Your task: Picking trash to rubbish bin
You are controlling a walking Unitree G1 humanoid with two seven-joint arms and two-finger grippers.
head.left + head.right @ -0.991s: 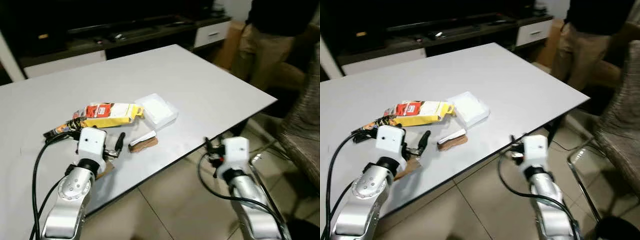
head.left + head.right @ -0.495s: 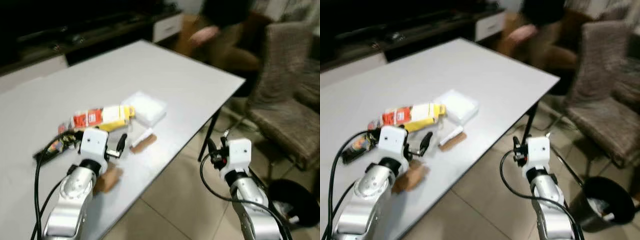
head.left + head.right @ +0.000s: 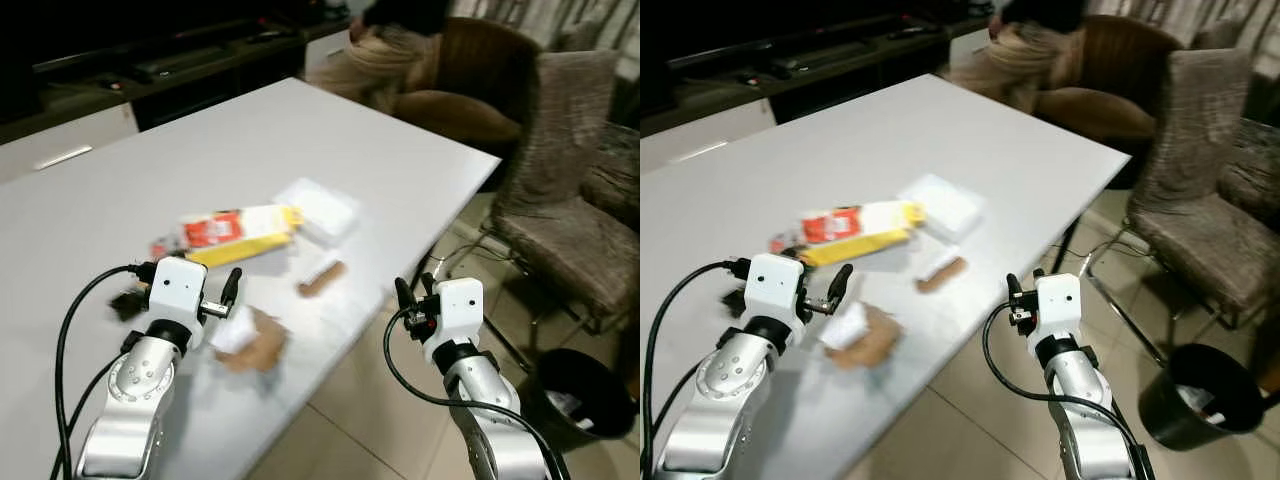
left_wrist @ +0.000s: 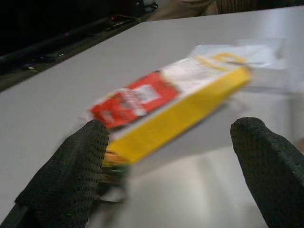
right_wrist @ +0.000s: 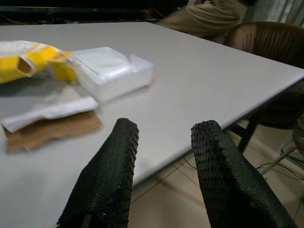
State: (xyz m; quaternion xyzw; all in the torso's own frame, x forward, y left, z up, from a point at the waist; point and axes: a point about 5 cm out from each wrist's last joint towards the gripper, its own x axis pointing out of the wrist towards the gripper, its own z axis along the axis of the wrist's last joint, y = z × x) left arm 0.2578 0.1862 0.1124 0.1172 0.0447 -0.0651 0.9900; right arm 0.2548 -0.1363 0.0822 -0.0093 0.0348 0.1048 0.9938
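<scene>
Yellow packet (image 3: 240,231) now ahead of left gripper (image 4: 175,156), fingers open, empty | view swung — black bin (image 3: 1193,398) appeared | right gripper (image 5: 164,156) open, empty | nothing picked yet

A white table (image 3: 300,130) fills the frame's centre; patterned chair (image 3: 575,180) at right, tiled floor (image 3: 350,420) below, dark cabinet (image 3: 150,70) upper left.

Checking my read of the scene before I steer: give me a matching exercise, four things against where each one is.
Things:
1. yellow and red packet
2. white plastic box
3. rubbish bin
4. brown chair

Places:
A. on the floor, to the robot's right
B. on the table, just beyond the left gripper
C. beside the table's right edge
D. on the table, touching the packet's far end

Pairs: 1-B, 2-D, 3-A, 4-C
</scene>
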